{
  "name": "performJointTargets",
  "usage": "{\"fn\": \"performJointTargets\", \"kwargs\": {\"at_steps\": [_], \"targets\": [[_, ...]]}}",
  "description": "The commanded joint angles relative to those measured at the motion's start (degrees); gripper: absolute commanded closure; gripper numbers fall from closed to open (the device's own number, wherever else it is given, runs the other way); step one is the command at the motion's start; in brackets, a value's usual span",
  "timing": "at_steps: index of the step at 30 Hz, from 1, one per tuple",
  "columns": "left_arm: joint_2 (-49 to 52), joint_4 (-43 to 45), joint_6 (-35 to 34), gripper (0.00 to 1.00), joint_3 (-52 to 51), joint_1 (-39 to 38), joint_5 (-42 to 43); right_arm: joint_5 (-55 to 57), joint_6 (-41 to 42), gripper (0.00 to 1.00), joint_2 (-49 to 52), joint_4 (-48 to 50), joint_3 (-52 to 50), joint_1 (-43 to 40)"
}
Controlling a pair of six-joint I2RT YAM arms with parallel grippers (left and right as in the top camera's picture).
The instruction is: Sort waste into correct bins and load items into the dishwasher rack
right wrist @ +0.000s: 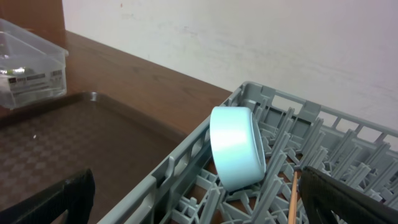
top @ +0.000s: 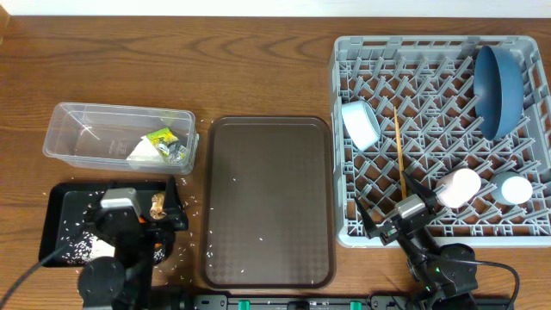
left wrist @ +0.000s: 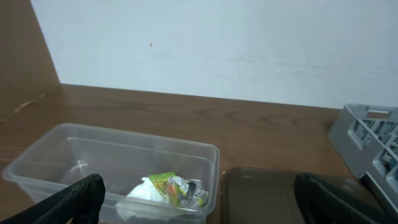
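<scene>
The grey dishwasher rack (top: 430,52) holds the blue plate (top: 498,79) on edge, the light-blue cup (top: 360,123) on its side, the chopsticks (top: 399,155), the pinkish-white cup (top: 459,187) and the white bowl (top: 516,189). The clear tub (top: 86,142) holds the yellow-green wrapper (top: 161,136), paper scrap (top: 142,153) and foil (top: 176,153). The black tray (top: 65,202) holds rice grains (top: 73,245) and the brown lump (top: 157,205). My left gripper (top: 138,222) is open and empty over it. My right gripper (top: 389,207) is open and empty at the rack's front left corner. The carrot is hidden.
The dark brown serving tray (top: 267,202) lies between the bins and the rack, with a few rice grains on it. Loose rice is scattered on the table (top: 194,226) beside the black tray. In the right wrist view the cup (right wrist: 235,146) leans on pegs by the rack wall (right wrist: 168,171).
</scene>
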Motion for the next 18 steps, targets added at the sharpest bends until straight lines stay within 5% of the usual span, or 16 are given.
{"fn": "performJointTargets", "kwargs": {"at_steps": [1,18], "targets": [[-4.4,1.3,1.4,0.02,-3.8,-0.2,2.3,-0.4,-0.8,0.01,-0.4,0.1,-0.3,-0.8],[-7.3,15.2,1.4,0.02,-21.0,-0.6,3.3,-0.4,-0.8,0.01,-0.4,0.1,-0.3,-0.8]]}}
